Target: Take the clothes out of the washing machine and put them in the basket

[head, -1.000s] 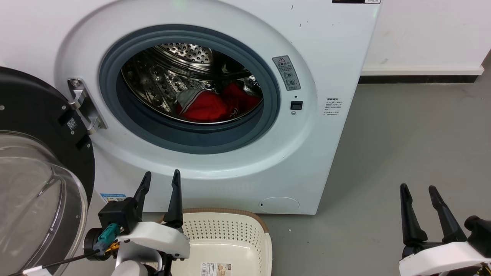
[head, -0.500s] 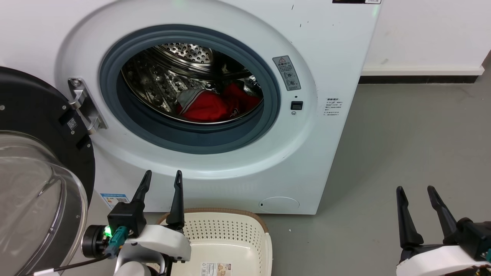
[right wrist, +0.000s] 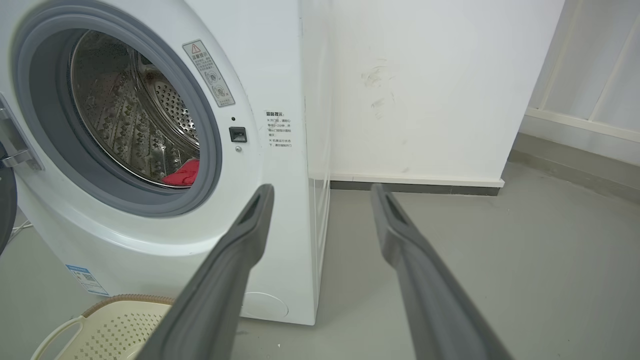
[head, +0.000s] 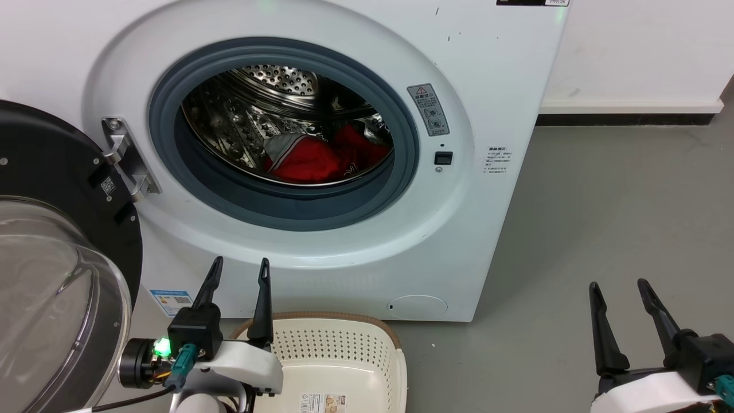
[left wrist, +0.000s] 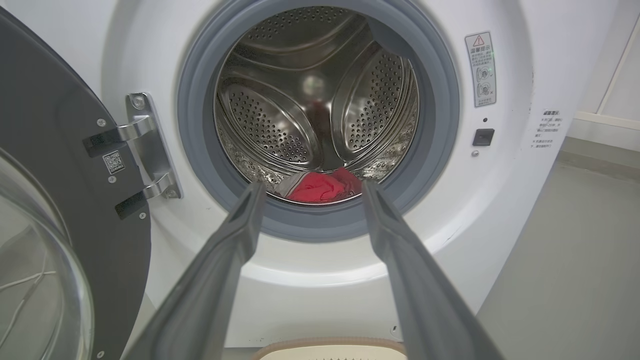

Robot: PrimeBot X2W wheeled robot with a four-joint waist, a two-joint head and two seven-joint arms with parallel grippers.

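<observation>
- Washing machine drum mouth open, grey door ring fully exposed; round glass door swung wide at left, close beside left gripper.
- Clothes: red heap with a grey-white part, low in steel drum, behind the ring's lower lip.
- Left gripper low before the washer front, fingers spread, nothing held, over near-left rim of basket.
- Basket on floor, just beside washer base; label sticker on its bottom.
- Right gripper spread, empty, over bare floor right of the washer; wide room there up to wall and dark baseboard.
- Left wrist view: straight into drum, clothes between the fingertips.
- Right wrist view: washer side panel, slanted look at the ring, sliver of red.
</observation>
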